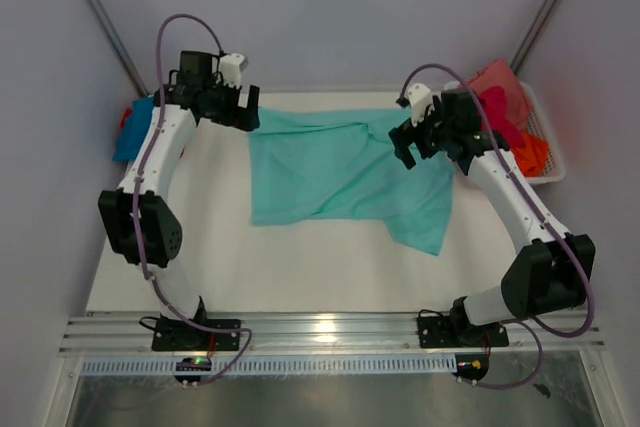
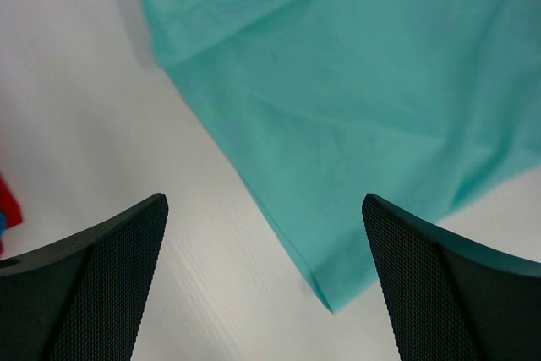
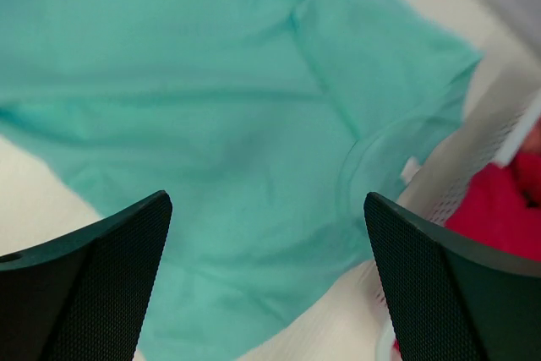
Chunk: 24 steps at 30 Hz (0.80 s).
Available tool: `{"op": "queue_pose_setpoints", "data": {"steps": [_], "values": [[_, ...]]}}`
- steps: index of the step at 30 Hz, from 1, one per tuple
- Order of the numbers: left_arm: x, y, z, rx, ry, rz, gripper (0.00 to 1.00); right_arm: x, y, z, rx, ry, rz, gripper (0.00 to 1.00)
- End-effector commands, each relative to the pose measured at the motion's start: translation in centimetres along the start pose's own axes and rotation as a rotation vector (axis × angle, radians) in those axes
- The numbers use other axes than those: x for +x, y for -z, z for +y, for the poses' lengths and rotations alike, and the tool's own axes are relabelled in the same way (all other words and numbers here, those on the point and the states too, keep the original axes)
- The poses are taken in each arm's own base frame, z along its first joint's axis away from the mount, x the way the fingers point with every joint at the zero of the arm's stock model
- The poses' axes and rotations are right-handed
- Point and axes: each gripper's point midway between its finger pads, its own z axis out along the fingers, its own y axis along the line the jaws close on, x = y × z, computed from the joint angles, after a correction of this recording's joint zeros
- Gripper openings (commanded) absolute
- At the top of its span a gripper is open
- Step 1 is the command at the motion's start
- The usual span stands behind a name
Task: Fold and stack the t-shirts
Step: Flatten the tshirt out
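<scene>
Hovering over the teal shirt (image 1: pixel 340 172), I have both pincers spread wide and empty. The left pincer (image 2: pixel 264 200) is above its left edge, and the right pincer (image 3: pixel 267 198) is above the end with the collar (image 3: pixel 363 158), just beside the basket (image 1: pixel 553 137). The shirt lies on the far half of the desk (image 1: pixel 300 267), mostly flat but rumpled, with one part reaching nearer to me on the right.

I judge it light, limp and not slippery. It will sag from any point I lift and crease easily, so one pinch in the middle would only bunch it. Better to take it at the edge with a pincer on each side — the left at the corner (image 2: pixel 328 302) showing between my fingers, the right at the shoulder by the collar — catching both layers and keeping the cloth taut between the arms.

By my count there is one teal shirt on the desk. In the basket I make out a salmon pink shirt (image 1: pixel 498 77), a magenta shirt (image 1: pixel 495 107) and an orange shirt (image 1: pixel 532 154), heaped so that I cannot tell whether more lie under them. At the desk's left edge lies a blue shirt (image 1: pixel 135 137) with a bit of red cloth (image 1: pixel 127 114) beside it. There is one basket and two pincers.
</scene>
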Motion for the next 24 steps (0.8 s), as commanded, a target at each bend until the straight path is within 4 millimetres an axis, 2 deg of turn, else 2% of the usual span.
{"op": "queue_pose_setpoints", "data": {"steps": [1,3,6,9,10,16,20,24], "values": [[5.8,2.0,-5.8,0.260,0.041,0.152,0.99,9.8,0.0,4.2,-0.163,0.053,0.258,0.99],[7.1,2.1,-6.3,0.254,-0.015,0.176,0.99,10.3,0.4,3.6,-0.123,0.109,0.256,0.99],[9.5,1.2,-7.3,0.268,-0.128,0.236,0.99,12.5,0.1,3.7,-0.110,0.126,0.300,0.99],[10.4,0.7,-8.7,0.317,-0.117,0.276,0.99,14.2,-0.4,4.1,-0.134,0.109,0.364,0.99],[11.2,0.5,-9.0,0.341,-0.101,0.312,0.99,14.2,-0.6,4.0,-0.135,0.106,0.365,0.99],[12.0,1.2,-9.2,0.355,-0.098,0.373,0.99,13.9,-1.4,4.1,-0.160,0.079,0.381,0.99],[13.9,2.2,-9.0,0.344,-0.096,0.439,0.99,15.2,-1.7,4.2,-0.168,0.085,0.419,0.99],[16.0,2.0,-8.8,0.333,-0.079,0.495,0.99,16.0,-2.1,4.3,-0.175,0.070,0.448,0.99]]}}
